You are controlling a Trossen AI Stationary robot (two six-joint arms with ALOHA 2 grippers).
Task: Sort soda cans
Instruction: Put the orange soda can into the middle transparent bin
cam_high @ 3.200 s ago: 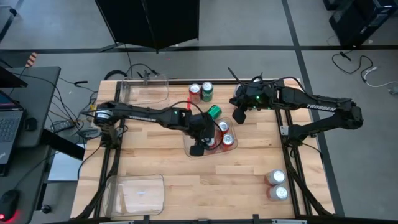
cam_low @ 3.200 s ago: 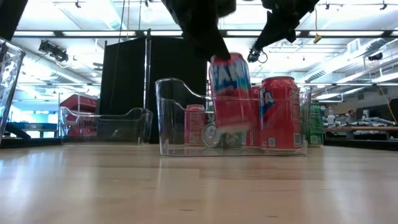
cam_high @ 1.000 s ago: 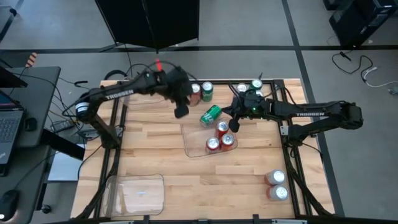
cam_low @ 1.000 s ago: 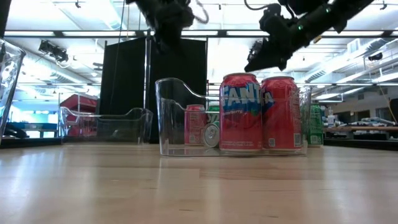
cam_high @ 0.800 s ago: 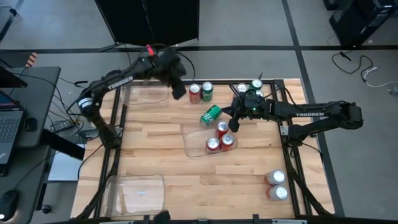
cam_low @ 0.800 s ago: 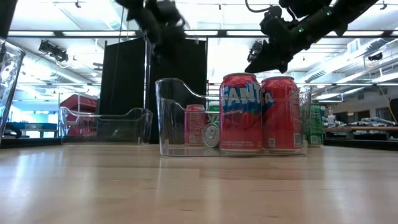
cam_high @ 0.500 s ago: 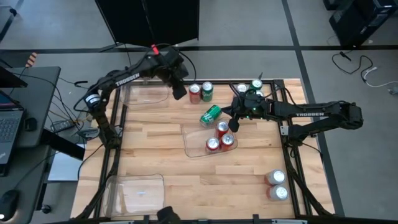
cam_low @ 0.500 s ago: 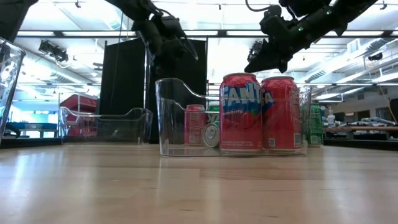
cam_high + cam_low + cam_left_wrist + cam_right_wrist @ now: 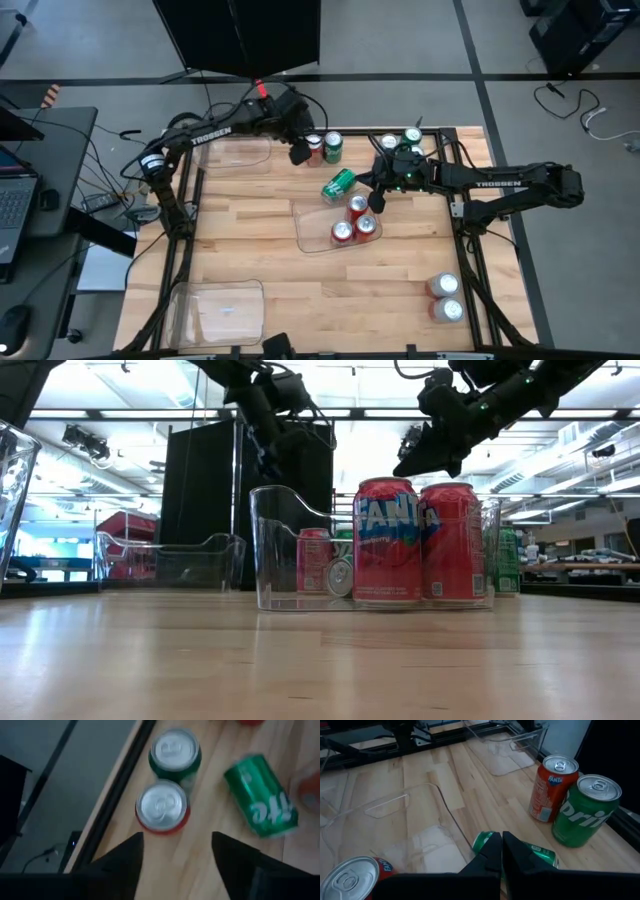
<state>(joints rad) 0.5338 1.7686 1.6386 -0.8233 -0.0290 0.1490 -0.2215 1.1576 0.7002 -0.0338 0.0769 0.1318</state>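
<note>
Two upright cans at risk | left gripper (image 9: 176, 851) hung spread over red aluminium soda can (image 9: 162, 807), touching green neighbour (image 9: 175, 751) — might knock it | right gripper (image 9: 501, 851) pinched empty, waiting above tipped green can (image 9: 515, 851)

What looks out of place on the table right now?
One green can lies on its side on the wood, just beyond the middle tray that holds three upright red cans. Every other can in view stands upright. Nothing looks spilled or dented.
</note>
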